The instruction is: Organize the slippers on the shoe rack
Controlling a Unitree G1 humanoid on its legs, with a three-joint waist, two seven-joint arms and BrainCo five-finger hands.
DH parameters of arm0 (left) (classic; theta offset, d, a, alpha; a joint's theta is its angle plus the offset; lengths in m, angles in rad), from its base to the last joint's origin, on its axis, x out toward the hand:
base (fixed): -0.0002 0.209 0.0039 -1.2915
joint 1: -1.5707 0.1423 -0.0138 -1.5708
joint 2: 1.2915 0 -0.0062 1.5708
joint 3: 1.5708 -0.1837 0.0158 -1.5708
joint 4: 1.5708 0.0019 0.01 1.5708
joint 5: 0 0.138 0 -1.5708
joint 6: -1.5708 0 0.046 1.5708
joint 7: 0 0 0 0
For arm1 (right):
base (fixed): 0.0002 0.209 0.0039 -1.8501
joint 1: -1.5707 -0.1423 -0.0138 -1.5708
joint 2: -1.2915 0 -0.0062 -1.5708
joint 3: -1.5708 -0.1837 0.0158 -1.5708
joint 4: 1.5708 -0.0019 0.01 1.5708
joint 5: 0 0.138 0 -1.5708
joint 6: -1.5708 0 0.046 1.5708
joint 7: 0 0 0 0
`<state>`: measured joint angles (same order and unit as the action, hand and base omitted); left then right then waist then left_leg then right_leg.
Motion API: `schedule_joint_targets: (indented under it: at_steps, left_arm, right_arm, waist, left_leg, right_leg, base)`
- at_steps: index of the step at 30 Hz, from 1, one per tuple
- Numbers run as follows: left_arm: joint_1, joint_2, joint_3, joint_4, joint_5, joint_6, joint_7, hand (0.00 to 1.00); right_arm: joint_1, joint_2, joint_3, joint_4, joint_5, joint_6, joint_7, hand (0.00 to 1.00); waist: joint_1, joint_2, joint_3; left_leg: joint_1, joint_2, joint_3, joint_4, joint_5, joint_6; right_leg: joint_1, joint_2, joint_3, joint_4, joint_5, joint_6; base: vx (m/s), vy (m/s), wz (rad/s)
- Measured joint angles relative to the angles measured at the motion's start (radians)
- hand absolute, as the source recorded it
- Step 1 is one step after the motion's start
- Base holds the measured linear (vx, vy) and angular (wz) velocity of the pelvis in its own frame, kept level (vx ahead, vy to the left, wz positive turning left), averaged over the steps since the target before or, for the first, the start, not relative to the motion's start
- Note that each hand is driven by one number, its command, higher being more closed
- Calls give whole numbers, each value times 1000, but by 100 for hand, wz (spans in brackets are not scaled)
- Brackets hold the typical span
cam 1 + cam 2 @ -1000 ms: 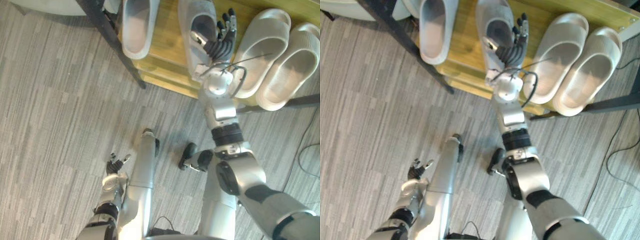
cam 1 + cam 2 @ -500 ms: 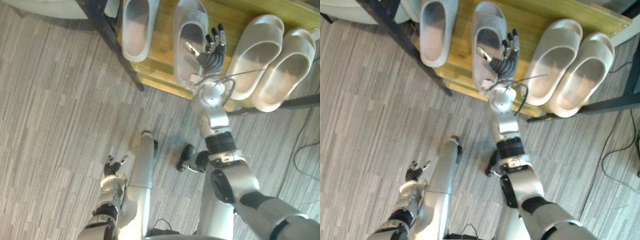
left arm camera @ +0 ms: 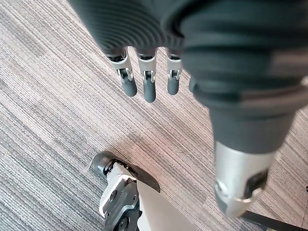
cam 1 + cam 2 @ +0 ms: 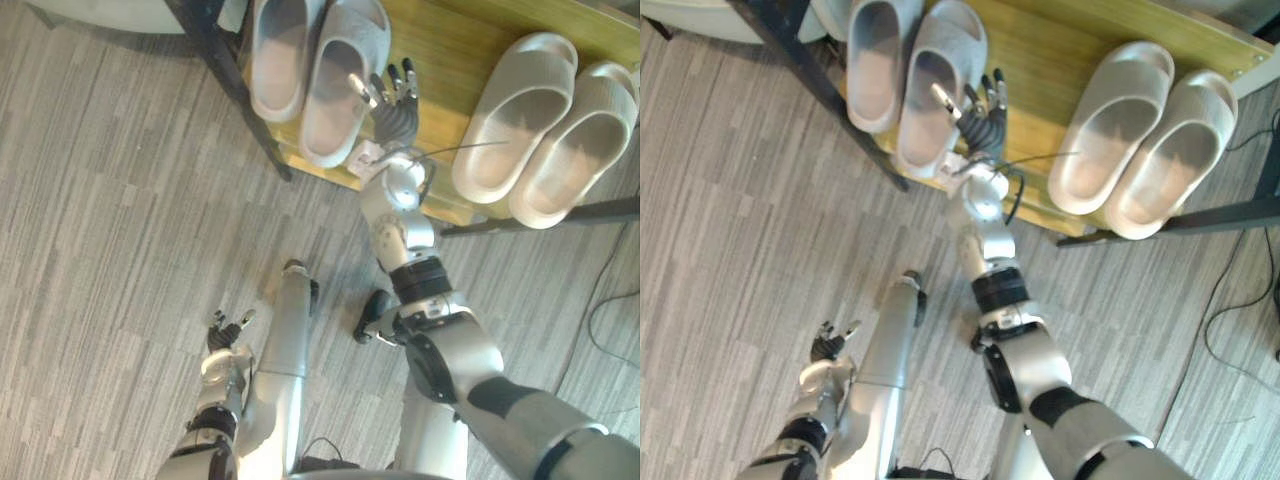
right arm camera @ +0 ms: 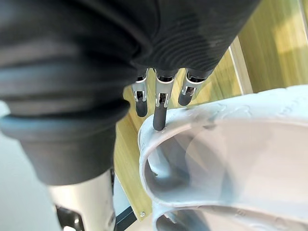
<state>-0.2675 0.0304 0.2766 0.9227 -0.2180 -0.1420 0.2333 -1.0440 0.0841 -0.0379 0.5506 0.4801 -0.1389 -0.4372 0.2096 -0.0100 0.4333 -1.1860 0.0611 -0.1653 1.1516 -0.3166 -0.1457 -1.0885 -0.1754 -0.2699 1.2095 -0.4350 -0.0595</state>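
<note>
The shoe rack (image 4: 450, 40) is running off the frame at twelve o'clock, clipping the grey slippers' (image 4: 280, 50) far ends. The right hand (image 4: 392, 110) is pressing straight fingers (image 5: 158, 115) against the right-side grey slipper (image 4: 335, 90). The left hand (image 4: 228, 332) is hanging relaxed at seven o'clock.

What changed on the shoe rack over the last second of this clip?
The right hand slid the grey slipper leftwards along the shoe rack until it lies beside its mate, fingers straight against its side. The white pair and the left hand, low over the floor, stayed put.
</note>
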Motion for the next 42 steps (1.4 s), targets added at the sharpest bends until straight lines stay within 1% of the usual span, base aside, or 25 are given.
schedule_joint_targets:
  at_steps: [5, 7, 15, 20, 26, 28, 30, 31, 32, 33, 34, 36, 38, 39, 40, 41, 42]
  left_arm:
    - [-5, -5, 0, 1, 0, -3, 1, 0]
    - [-7, -6, -1, 1, 0, -5, 1, 0]
    - [-12, -10, -2, 2, 0, -7, -1, 0]
    - [-15, -10, -20, 3, 0, -18, -2, 0]
    - [-16, -11, -21, 4, -1, -20, -3, 0]
    - [-16, -11, -21, 4, -1, -19, -5, 0]
    - [-13, -11, -20, 5, -1, -19, -5, 0]
    - [-8, -11, -20, 7, 0, -18, -6, 0]
    - [-4, -11, -21, 8, 0, -17, -7, 0]
    - [9, -16, -21, 10, 0, -17, -19, 0]
    - [16, -17, -18, 8, 0, -18, -21, 0]
    - [46, -13, -10, -2, 0, -20, -19, 0]
    - [77, -7, -14, -2, 1, -19, -23, 0]
    - [105, -4, -21, -4, 3, -20, -25, 0]
    - [122, -4, -22, -7, 5, -19, -26, 0]
    - [155, -4, -27, -7, 19, -19, -34, 0]
    - [182, -5, -40, -7, 24, -19, -43, 0]
  right_arm:
    - [-63, -19, -32, 67, 3, -5, -1, 0]
    - [-93, -33, -36, 97, 24, -5, 2, 0]
    - [-142, -115, -37, 163, 42, 12, 37, 0]
    - [-185, -154, -37, 213, 41, 20, 46, 0]
    - [-185, -185, -36, 213, 27, 24, 46, 0]
    - [-177, -197, -34, 197, -12, 26, 43, 0]
    - [-133, -203, -25, 118, -35, 30, 41, 0]
    - [-76, -204, -1, 28, -53, 29, 39, 0]
    - [-50, -204, 12, -8, -66, 30, 38, 0]
    - [9, -201, 40, -70, -106, 31, 38, 0]
    - [31, -201, 52, -94, -123, 31, 38, 0]
    - [153, -202, 99, -222, -173, 29, 44, 0]
    - [296, -200, 135, -304, -221, 30, 71, 0]
    - [384, -197, 162, -335, -254, 31, 87, 0]
    - [429, -194, 170, -348, -268, 32, 95, 0]
    - [531, -188, 199, -369, -297, 33, 121, 0]
    - [610, -188, 216, -385, -328, 34, 141, 0]
  waist:
    - [8, 0, 0]
    - [11, 0, 0]
    - [23, 2, 0]
    - [31, 6, 0]
    - [34, 7, -1]
    - [31, 7, -1]
    - [24, 8, 0]
    - [14, 9, 1]
    - [10, 9, 0]
    - [6, 9, 0]
    - [3, 9, 0]
    - [-14, 8, -2]
    - [-22, 8, -7]
    - [-30, 6, -19]
    - [-34, 6, -29]
    - [-46, 4, -55]
    - [-54, 5, -81]
  left_leg:
    - [6, -10, -10, -18, 11, -5]
    - [7, -10, -13, -23, 15, -10]
    - [6, -9, -18, -26, 17, -13]
    - [6, -10, -17, -26, 17, -12]
    - [8, -7, -12, -23, 16, -11]
    - [18, -4, -6, -22, 16, -10]
    - [39, -1, -2, -22, 16, -10]
    - [76, 3, 4, -34, 14, -8]
    - [98, 7, 9, -44, 13, -7]
    - [154, 16, 27, -71, 12, -3]
    - [177, 18, 32, -85, 9, 3]
    - [275, 28, 53, -160, 17, 17]
    - [383, 44, 85, -245, 32, 23]
    - [441, 50, 100, -299, 43, 28]
    - [469, 51, 107, -325, 48, 29]
    - [531, 51, 125, -384, 62, 37]
    - [577, 52, 139, -433, 74, 35]
  right_leg:
    - [5, -10, -12, -1, -4, -5]
    - [5, -11, -16, -1, -5, -7]
    - [5, -11, -22, -1, -5, -7]
    - [5, -12, -21, 0, -6, -9]
    - [6, -12, -18, 2, -6, -9]
    - [12, -11, -12, 2, -6, -9]
    - [33, -10, -9, -2, -6, -9]
    - [70, -5, -8, -19, -6, -9]
    - [90, -4, -6, -31, -4, -6]
    - [138, 4, 4, -61, 2, -1]
    - [158, 5, 7, -73, 6, 4]
    - [249, 9, 7, -148, 26, 7]
    - [348, 16, 7, -235, 51, 13]
    - [403, 19, 7, -288, 64, 21]
    - [430, 20, 6, -313, 71, 24]
    - [489, 22, 5, -373, 88, 27]
    - [532, 24, 5, -421, 103, 33]
  base:
    - [-35, -12, 10]
    - [-38, -19, 6]
    - [-17, 3, 1]
    - [-7, 5, 0]
    - [-7, 6, -1]
    - [-27, 29, -6]
    - [-17, 32, -5]
    - [-5, 30, -5]
    - [1, 39, -16]
    - [14, 30, -17]
    - [35, 38, -18]
    - [57, 40, -11]
    - [83, 53, -13]
    - [86, 43, -6]
    - [137, 62, -2]
    - [171, 73, 0]
    - [225, 92, -1]
